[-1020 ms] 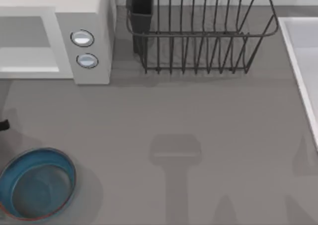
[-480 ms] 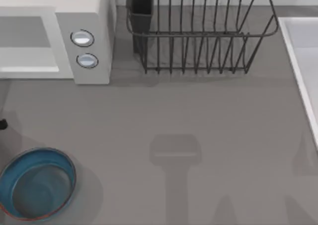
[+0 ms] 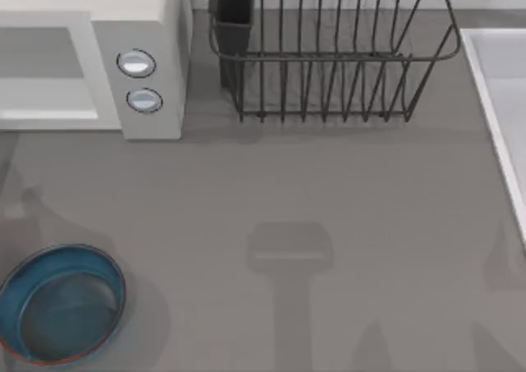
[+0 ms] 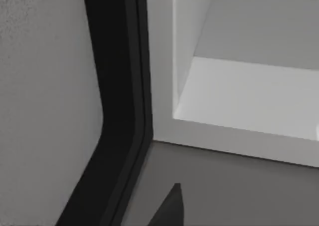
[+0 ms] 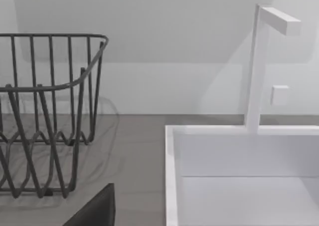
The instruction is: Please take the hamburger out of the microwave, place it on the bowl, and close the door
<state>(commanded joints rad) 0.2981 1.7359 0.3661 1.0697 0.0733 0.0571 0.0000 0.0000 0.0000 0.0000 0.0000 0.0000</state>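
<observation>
The microwave (image 3: pixel 90 60) is cut off at the left edge; left pincer's state unclear. The dark tip above the bowl (image 3: pixel 62 302) has gone.

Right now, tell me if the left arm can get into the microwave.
Probably yes. The left claw faces the microwave's open cavity, whose floor looks bare; the door stands swung aside, its dark edge beside the opening, not across it.

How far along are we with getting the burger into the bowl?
Done: the microwave is open, its cavity bare white in the left wrist view. In hand: nothing I can confirm; the hamburger is not visible. Left: the bowl, near the table's left front, holds nothing, and the door stands open beside the cavity.
</observation>
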